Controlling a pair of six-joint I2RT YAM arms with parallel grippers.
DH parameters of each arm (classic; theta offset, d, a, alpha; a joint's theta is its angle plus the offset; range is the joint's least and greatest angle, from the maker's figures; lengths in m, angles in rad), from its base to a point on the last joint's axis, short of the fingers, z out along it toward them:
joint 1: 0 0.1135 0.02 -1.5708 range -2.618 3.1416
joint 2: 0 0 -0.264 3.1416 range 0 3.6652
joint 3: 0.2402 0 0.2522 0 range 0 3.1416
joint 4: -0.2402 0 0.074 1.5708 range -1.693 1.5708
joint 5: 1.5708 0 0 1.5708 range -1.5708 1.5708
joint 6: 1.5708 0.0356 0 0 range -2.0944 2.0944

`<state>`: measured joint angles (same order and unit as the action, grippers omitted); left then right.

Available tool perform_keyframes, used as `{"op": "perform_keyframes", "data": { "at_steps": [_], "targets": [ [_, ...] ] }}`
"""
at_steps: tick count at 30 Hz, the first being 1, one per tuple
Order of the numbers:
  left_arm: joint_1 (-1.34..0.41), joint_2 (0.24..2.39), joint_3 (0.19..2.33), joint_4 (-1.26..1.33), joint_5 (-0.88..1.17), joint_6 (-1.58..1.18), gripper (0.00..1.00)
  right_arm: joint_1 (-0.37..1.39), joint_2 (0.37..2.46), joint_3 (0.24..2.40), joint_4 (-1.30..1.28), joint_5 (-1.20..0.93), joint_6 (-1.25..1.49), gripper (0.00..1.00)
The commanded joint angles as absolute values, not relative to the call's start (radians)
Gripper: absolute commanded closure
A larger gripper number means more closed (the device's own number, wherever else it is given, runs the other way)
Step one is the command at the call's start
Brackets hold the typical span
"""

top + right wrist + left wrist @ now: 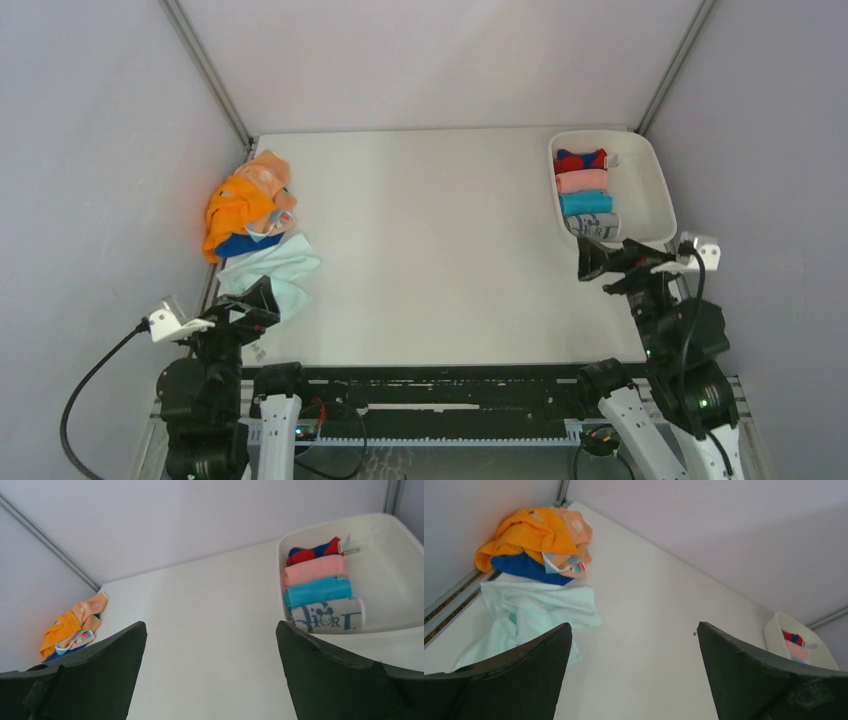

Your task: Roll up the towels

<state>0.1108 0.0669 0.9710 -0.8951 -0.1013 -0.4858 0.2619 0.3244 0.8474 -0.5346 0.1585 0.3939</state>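
Spread wide, empty: left pincer (633,628), right pincer (210,625); four rolled towels (317,590) in tray (395,555).

White tray (648,185) at far right corner of white table (430,260).

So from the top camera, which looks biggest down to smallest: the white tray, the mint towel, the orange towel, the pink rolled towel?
1. white tray
2. mint towel
3. orange towel, bunched up, so close to the mint one
4. pink rolled towel
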Motion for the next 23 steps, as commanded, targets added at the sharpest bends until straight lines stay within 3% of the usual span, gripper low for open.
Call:
{"op": "perform_keyframes", "data": {
  "at_steps": [1, 23],
  "targets": [
    [0.115, 0.084, 0.882, -0.854, -0.048, -0.451, 0.0, 0.343, 0.196, 0.759, -0.494, 0.329, 0.241, 0.0],
    [0.091, 0.125, 0.692, -0.665, 0.025, -0.417, 0.0, 0.335, 0.189, 0.68, -0.44, 0.365, 0.19, 0.0]
  ]
}}
